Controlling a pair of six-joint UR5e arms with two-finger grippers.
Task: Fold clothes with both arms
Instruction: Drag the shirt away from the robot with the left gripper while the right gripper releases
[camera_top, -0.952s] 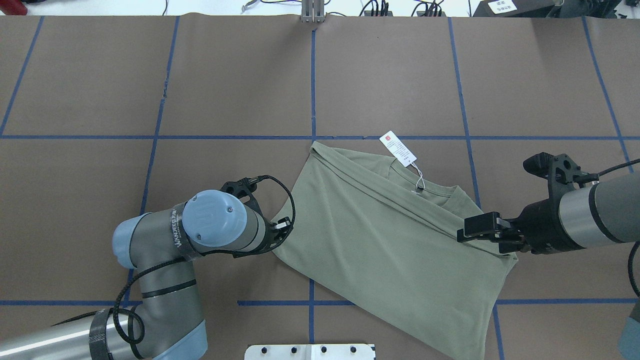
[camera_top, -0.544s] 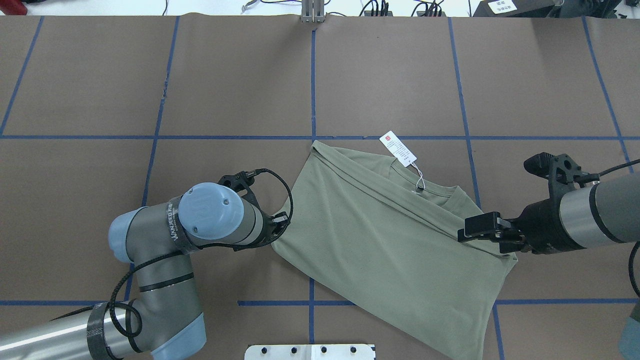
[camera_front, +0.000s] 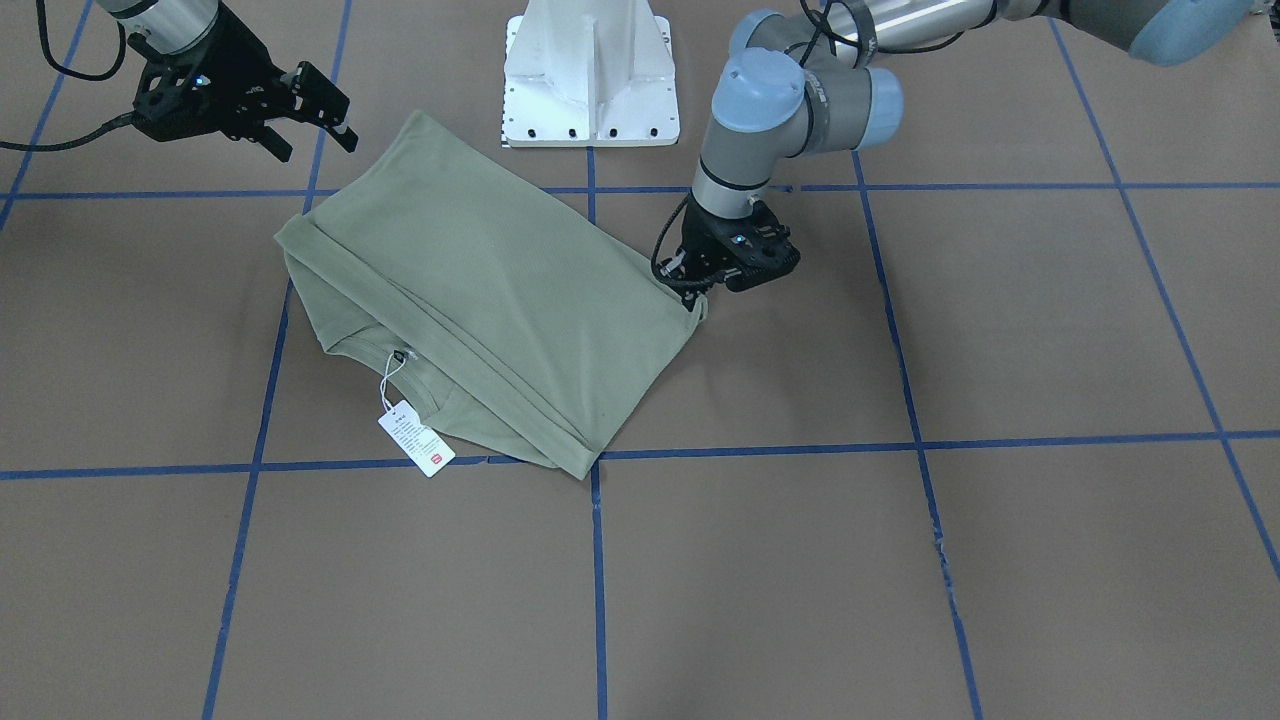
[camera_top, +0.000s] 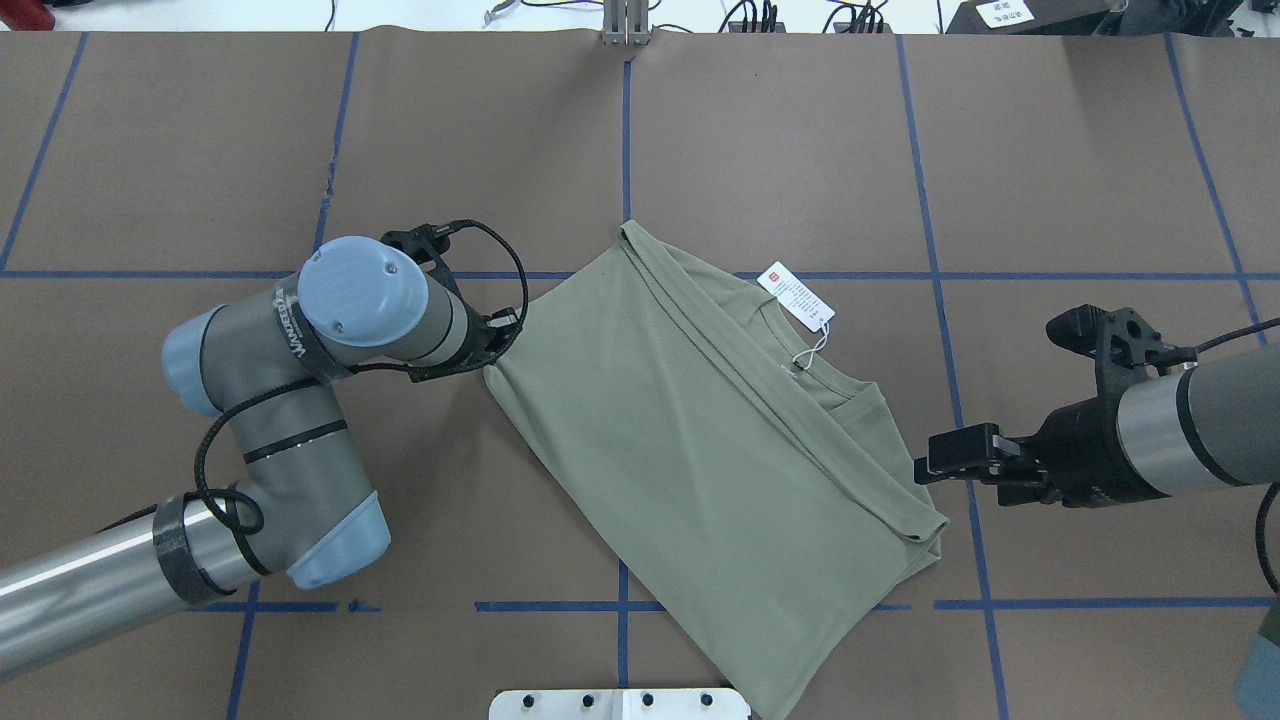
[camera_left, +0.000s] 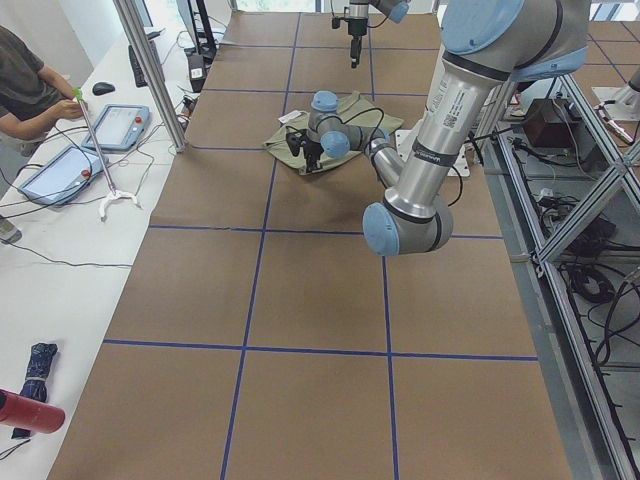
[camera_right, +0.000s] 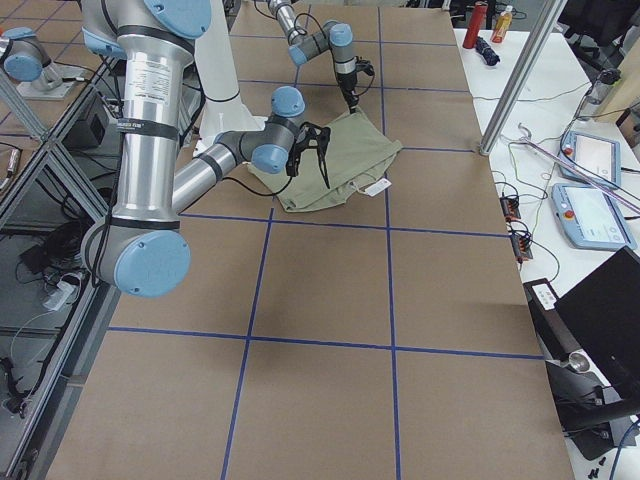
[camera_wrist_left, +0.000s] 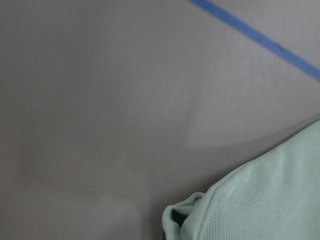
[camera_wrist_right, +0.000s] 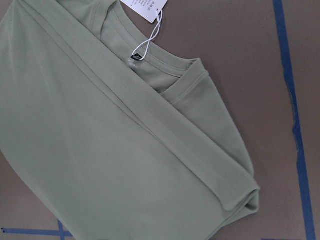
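Note:
The sage-green shirt (camera_top: 700, 450) lies folded and askew on the brown table (camera_top: 780, 150), and also shows in the front view (camera_front: 480, 300). Its white hang tag (camera_top: 797, 297) lies by the collar on the far side. My left gripper (camera_top: 492, 362) is shut on the shirt's left corner, low on the table (camera_front: 697, 293). The left wrist view shows that bunched corner (camera_wrist_left: 250, 205). My right gripper (camera_top: 932, 467) is open and empty, just off the shirt's right edge (camera_front: 318, 145). The right wrist view looks down on the collar and folded edge (camera_wrist_right: 125, 150).
The white pedestal base (camera_front: 590, 70) stands at the table's near edge, close to the shirt's near corner (camera_top: 620, 703). Blue tape lines (camera_top: 625, 150) grid the brown cover. An operator and tablets (camera_left: 60, 150) are at a side bench.
My left arm has dragged the shirt's corner left and toward the far side. The whole shirt slid with it, out from under the right gripper. The right arm has not moved.

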